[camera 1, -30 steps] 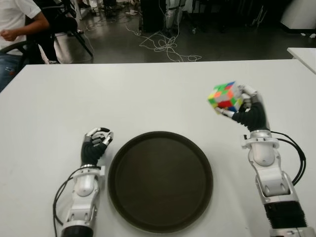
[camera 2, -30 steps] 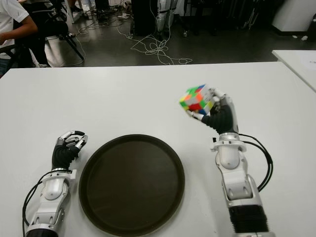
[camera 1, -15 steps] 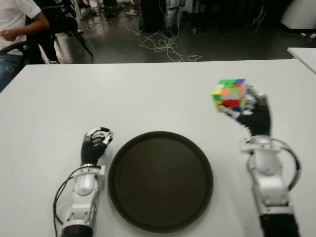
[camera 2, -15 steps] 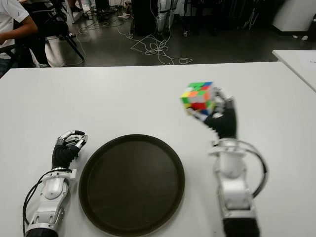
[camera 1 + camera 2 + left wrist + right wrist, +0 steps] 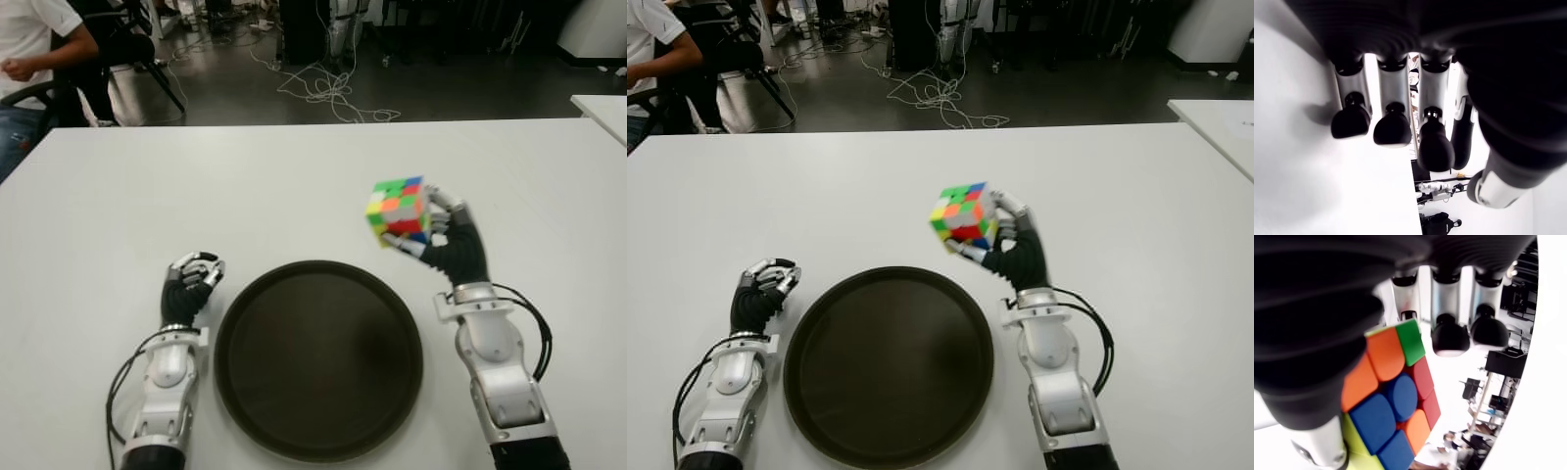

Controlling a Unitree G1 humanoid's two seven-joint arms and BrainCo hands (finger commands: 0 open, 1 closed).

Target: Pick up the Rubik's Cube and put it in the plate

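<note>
One hand, the right hand [image 5: 453, 245], is gripping the Rubik's Cube [image 5: 399, 210] in closed fingers, seemingly just beyond the plate's [image 5: 318, 443] far right rim; the left hand [image 5: 191, 286] is curling empty beside the plate.

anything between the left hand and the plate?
No. In the left eye view only a narrow strip of bare table separates the curled, empty left hand from the plate rim. The right hand holds the cube.

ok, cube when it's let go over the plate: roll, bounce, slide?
Probably rigid: the cube keeps square edges in the right robot hand. Flat faces suggest it won't roll, though it may tumble once. The plate looks smooth with a raised rim, so a short slide seems likely.
</note>
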